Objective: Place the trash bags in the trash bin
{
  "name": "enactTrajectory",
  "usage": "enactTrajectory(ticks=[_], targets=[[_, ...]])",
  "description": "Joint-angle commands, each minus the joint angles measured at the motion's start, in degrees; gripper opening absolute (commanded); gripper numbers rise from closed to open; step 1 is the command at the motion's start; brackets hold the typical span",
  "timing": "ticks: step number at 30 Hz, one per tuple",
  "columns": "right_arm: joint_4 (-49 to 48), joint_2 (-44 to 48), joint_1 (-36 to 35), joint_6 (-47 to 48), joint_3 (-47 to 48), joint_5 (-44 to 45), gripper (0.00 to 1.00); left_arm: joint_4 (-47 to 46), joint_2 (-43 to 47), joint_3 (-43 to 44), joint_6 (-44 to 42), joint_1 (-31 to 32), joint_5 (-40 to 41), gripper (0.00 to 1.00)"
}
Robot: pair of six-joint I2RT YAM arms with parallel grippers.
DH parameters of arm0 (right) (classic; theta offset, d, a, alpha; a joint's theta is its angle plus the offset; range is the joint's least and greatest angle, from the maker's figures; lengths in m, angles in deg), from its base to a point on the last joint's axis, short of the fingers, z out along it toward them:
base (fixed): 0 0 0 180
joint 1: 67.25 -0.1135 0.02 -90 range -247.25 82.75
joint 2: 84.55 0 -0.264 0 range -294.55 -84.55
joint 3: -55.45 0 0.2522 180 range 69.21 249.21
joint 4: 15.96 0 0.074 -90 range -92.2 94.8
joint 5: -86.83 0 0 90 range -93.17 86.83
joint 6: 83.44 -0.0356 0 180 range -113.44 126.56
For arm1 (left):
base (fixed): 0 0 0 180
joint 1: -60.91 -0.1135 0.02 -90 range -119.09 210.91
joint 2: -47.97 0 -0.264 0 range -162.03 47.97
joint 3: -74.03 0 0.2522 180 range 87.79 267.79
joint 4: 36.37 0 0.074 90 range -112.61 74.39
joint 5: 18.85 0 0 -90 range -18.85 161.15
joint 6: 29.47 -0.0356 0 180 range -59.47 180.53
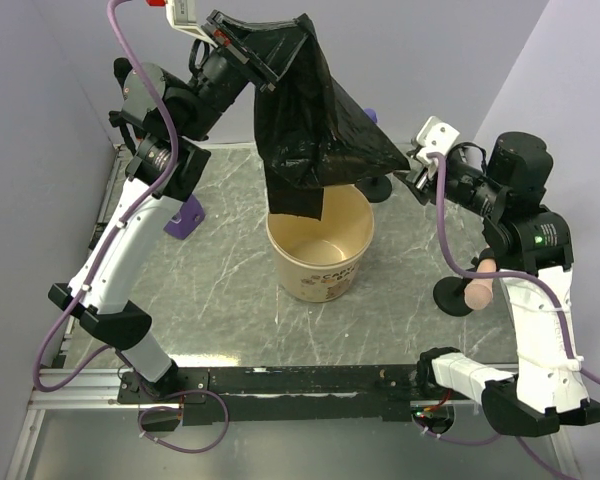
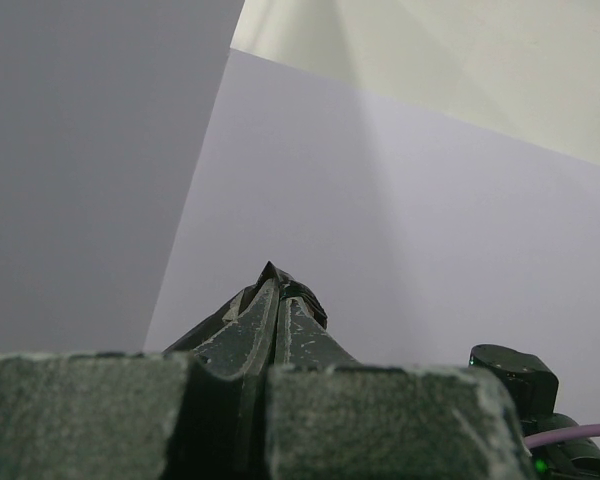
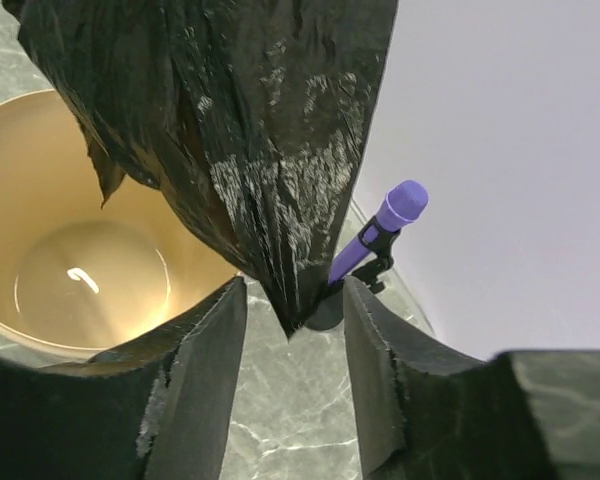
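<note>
A black glossy trash bag (image 1: 315,120) hangs from my raised left gripper (image 1: 260,65), its lower end dangling just over the far rim of the tan trash bin (image 1: 320,280). In the left wrist view the left gripper (image 2: 277,285) is shut on a fold of black film. My right gripper (image 1: 412,165) is at the bag's right corner. In the right wrist view the right gripper (image 3: 295,290) is open, and the bag's pointed corner (image 3: 290,300) hangs between the fingers without being pinched. The bin (image 3: 80,200) looks pale and empty inside.
A purple microphone (image 3: 395,215) stands on a black round base (image 1: 380,188) behind the bin. A second black base with a pinkish microphone (image 1: 470,293) is at the right. A purple stand (image 1: 185,218) is at the left. Walls close off the left, back and right.
</note>
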Motion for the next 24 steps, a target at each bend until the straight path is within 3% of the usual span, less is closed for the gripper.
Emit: enactTrajectory(ticks=[1,12,14,16,24], targets=[[-3.41,1.24,-0.13,3.51,0.31,-1.73,0.49,-0.6,0.7,0.98,-0.26,0.36,0.33,0.01],[-2.98,1.24,-0.22,6.06,2.32,-0.84,0.28,-0.69,0.88,-0.51,-1.57,0.53,-0.64,0.01],[-2.1,1.32,-0.13,5.98,2.68,-1.2,0.19,-0.25,1.14,-1.74,-2.53,0.53,-0.55,0.01],[-1.4,1.76,-0.22,5.45,2.24,-1.2,0.02,0.36,1.67,-3.66,-3.59,0.53,-0.2,0.01],[-7.81,5.63,-0.13,-7.53,-5.58,8.98,0.0,7.74,7.11,-14.04,-11.93,-0.52,2.17,0.01]])
